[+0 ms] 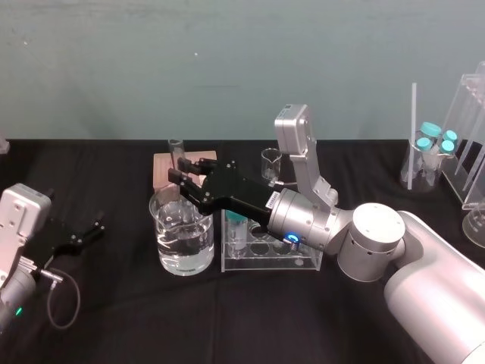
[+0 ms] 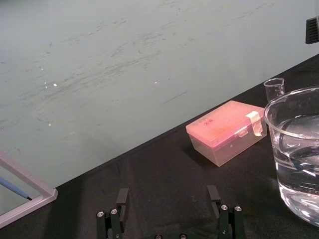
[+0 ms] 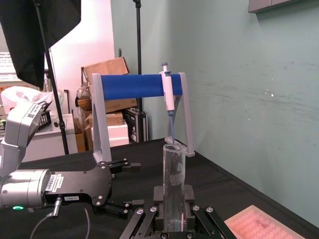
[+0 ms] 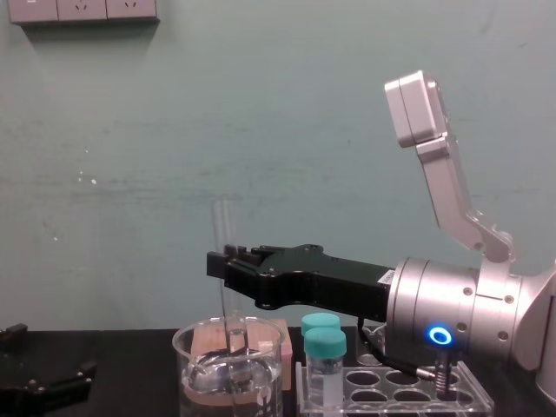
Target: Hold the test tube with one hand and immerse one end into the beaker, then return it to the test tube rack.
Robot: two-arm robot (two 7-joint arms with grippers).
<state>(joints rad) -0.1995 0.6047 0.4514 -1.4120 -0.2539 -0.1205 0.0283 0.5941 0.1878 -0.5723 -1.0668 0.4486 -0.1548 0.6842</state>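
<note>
**Head view.** Found right gripper [image 1: 179,177] reaching in from 4 o'clock, fingers pinched narrow on the test tube [image 1: 176,149]. Recorded test tube upright, lower end down inside the beaker [image 1: 198,254] and into the water. Placed test tube rack [image 1: 307,262] just beside the beaker at its 3 o'clock, with a teal-capped vial [image 1: 239,227] standing in it. Logged pink box [image 1: 161,168] at the beaker's 12 o'clock and tiny beaker [image 1: 271,165] at the rack's 12 o'clock. Located left gripper [image 1: 95,231] parked at the beaker's 9 o'clock, well apart, fingers spread.

**Left wrist view.** Confirmed left gripper fingers [image 2: 122,196] set wide apart. Noted beaker [image 2: 294,199] part-filled with water close by, pink box [image 2: 227,132] beyond it near the wall.

**Right wrist view.** Confirmed test tube [image 3: 174,179] upright, clamped between the right gripper's fingers, open mouth standing clear above them. Noted left gripper [image 3: 137,183] farther off, open. Logged pipette stand [image 3: 132,87] with a pipette [image 3: 168,94] hung on it, beyond the test tube.

**Chest view.** Saw right gripper [image 4: 222,265] entering from 3 o'clock, closed on the test tube [image 4: 223,221]. Traced test tube down into the beaker [image 4: 187,369] at 6 o'clock, tip below the water line. Placed test tube rack [image 4: 387,387] at the beaker's 3 o'clock, touching or nearly so; could not tell which.
</note>
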